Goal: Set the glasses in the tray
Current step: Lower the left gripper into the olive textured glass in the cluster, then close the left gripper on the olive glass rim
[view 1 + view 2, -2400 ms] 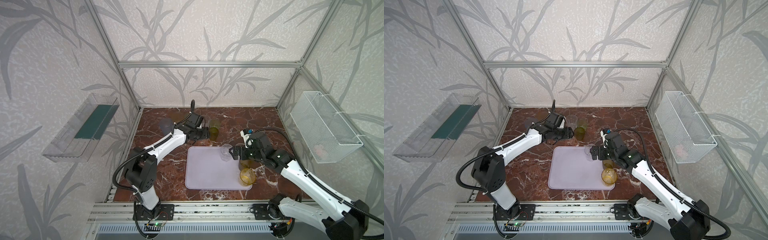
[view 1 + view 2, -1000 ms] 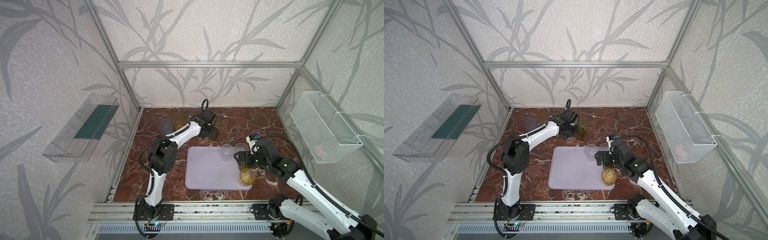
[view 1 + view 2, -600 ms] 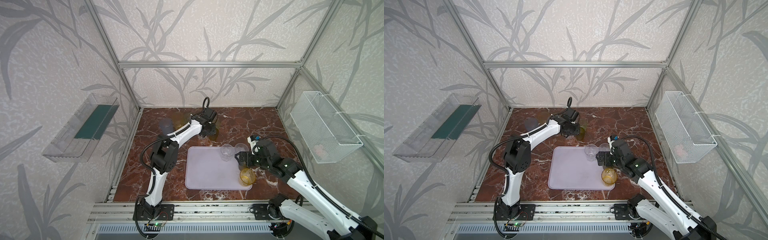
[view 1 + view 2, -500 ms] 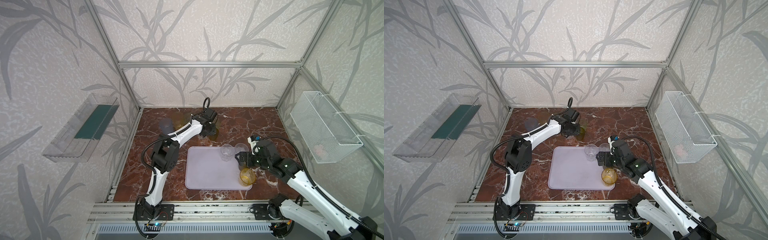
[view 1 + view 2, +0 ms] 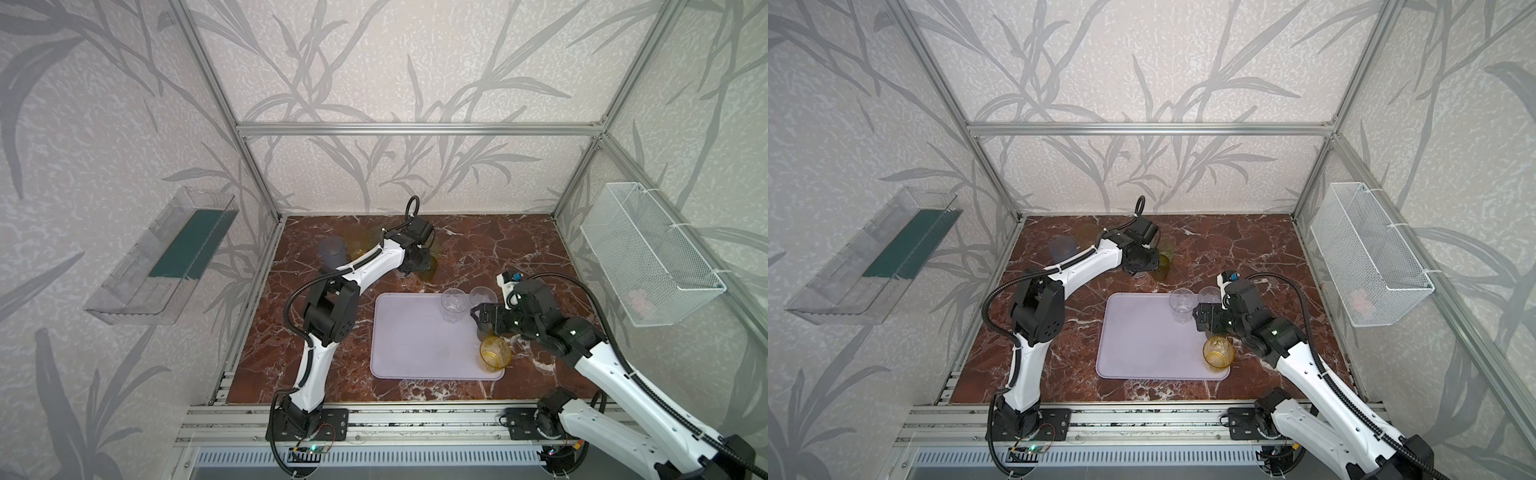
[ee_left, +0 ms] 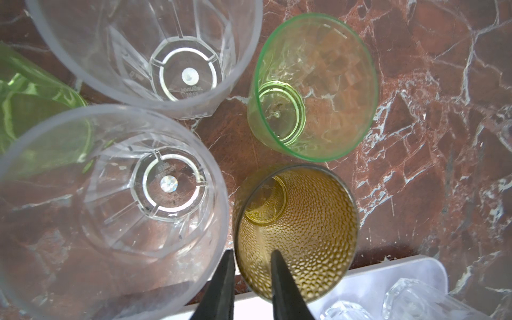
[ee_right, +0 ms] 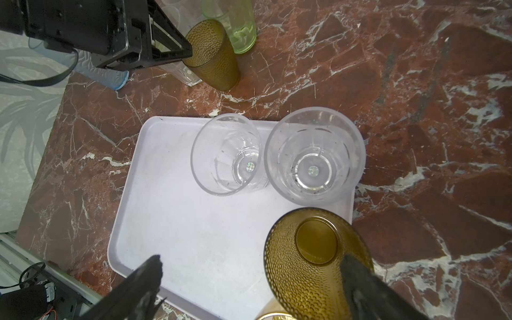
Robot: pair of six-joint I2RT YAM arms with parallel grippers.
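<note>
Olive-brown dimpled tumbler (image 6: 296, 230), far of tray (image 5: 415, 340): left gripper (image 6: 251, 253) is narrowing astride its rim, not yet pinching; lift pending. Right gripper (image 7: 252, 260) is hanging wide open, empty.

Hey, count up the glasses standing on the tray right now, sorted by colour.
clear faceted glasses: 2
dark olive-brown glass: 1
amber-yellow glass: 1
Total on the tray: 4

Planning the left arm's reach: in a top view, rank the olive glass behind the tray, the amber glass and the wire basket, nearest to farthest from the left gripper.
1. Olive glass, at the left gripper.
2. Amber glass, tray's near right corner.
3. Wire basket, right wall.
</note>
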